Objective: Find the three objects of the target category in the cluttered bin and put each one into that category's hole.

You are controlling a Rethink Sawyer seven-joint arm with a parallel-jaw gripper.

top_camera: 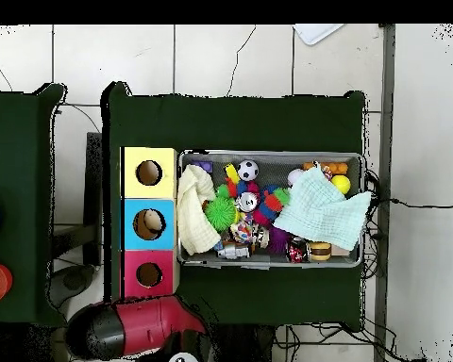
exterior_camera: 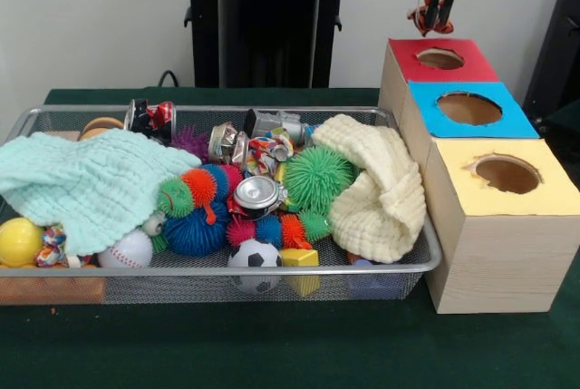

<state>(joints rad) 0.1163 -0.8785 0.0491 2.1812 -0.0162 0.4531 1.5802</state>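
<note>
My gripper (exterior_camera: 435, 17) hangs at the top right, just above and behind the red-surrounded hole (exterior_camera: 440, 59) of the pale wooden box (exterior_camera: 489, 262). It is shut on a small orange toy with dark stripes (exterior_camera: 421, 17), which looks like the tiger. The wire mesh bin (exterior_camera: 433, 257) lies left of the box and is full of clutter. No monkey or other plush animal shows in it. In the overhead view the red arm (top_camera: 141, 328) lies beside the red hole (top_camera: 148, 274) and hides the gripper; the bin (top_camera: 363, 215) is to the right.
The bin holds a mint cloth (exterior_camera: 91, 185), a cream cloth (exterior_camera: 381, 189), a green spiky ball (exterior_camera: 317, 179), a soccer ball (exterior_camera: 255, 256), a baseball (exterior_camera: 127, 250) and crushed cans (exterior_camera: 256, 197). The blue hole (exterior_camera: 468, 109) and yellow hole (exterior_camera: 507, 174) are nearer the camera.
</note>
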